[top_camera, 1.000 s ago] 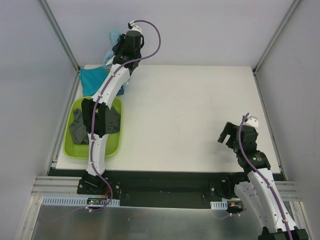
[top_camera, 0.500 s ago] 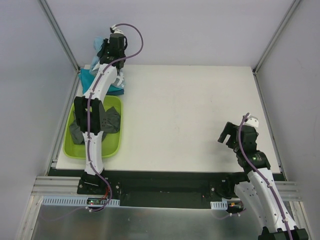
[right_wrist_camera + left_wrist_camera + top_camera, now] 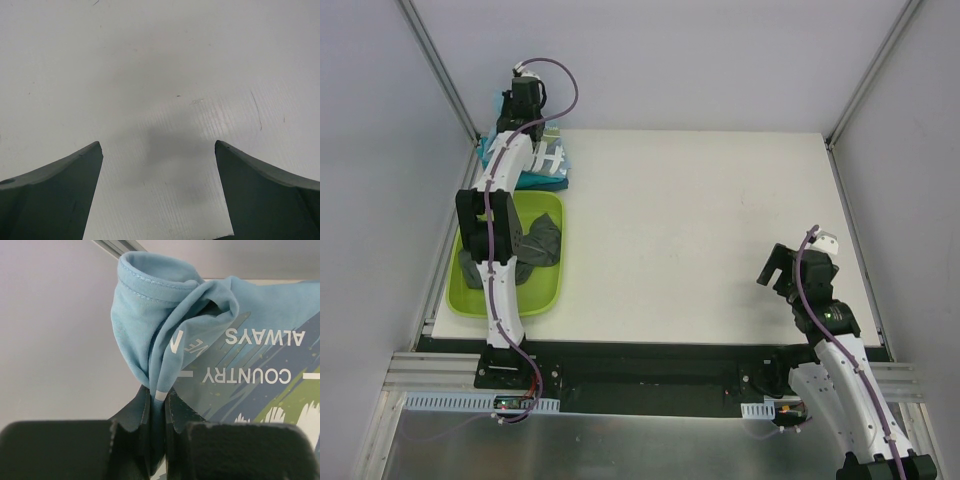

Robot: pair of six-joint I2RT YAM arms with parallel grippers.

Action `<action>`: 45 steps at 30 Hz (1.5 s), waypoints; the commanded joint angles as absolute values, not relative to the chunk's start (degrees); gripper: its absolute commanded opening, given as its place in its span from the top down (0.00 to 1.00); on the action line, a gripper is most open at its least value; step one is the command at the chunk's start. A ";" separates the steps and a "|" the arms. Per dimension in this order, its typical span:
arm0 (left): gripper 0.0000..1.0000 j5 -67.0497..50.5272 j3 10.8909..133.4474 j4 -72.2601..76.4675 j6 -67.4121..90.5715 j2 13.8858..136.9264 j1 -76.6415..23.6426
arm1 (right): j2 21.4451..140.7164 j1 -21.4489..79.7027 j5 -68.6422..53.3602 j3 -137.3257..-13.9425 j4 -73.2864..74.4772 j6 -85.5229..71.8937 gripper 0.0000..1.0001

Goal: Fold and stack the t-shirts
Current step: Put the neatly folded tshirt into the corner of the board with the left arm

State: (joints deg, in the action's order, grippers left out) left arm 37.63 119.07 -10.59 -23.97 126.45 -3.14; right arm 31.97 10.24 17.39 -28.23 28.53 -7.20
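Observation:
My left gripper [image 3: 157, 392] is shut on a bunched fold of the light blue t-shirt [image 3: 150, 315], whose white lettering and green print show to the right. In the top view this arm reaches to the table's far left corner. There the light blue t-shirt [image 3: 550, 156] drapes over a teal t-shirt [image 3: 538, 181]. A dark grey t-shirt [image 3: 542, 243] lies crumpled in the lime-green tub [image 3: 552, 290]. My right gripper [image 3: 157, 145] hangs open over bare table at the near right, its place in the top view [image 3: 772, 268] far from the shirts.
The tub sits at the table's left edge, under the left arm. Grey walls with metal frame posts [image 3: 440, 70] close in the back and sides. The white table [image 3: 700, 220] stretches between the two arms.
The left arm has swung left toward the far corner, carrying the light blue t-shirt with it; more of the shirt now lies over the teal one. The right arm has not moved.

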 commanded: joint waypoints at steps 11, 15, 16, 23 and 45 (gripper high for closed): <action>1.00 32.78 118.04 -5.45 -21.18 129.72 3.51 | 31.73 9.76 20.13 -27.95 27.25 -6.86 0.04; 1.00 31.99 117.51 -5.27 -20.66 129.82 4.39 | 31.29 9.84 20.39 -27.60 27.07 -6.86 0.04; 1.00 31.99 117.42 -5.27 -20.57 129.90 4.39 | 31.55 9.76 20.30 -27.68 27.07 -6.86 0.04; 0.01 33.12 116.98 -5.01 -20.92 128.59 4.66 | 31.82 9.67 20.21 -28.04 27.07 -6.77 0.04; 0.01 -13.53 95.38 -11.79 18.27 88.43 -15.89 | 25.67 9.67 12.57 -27.16 26.89 -7.21 0.04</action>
State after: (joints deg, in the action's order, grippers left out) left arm 3.33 100.47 -12.21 3.49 93.62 -13.58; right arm 27.38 10.04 15.35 -28.01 28.42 -7.22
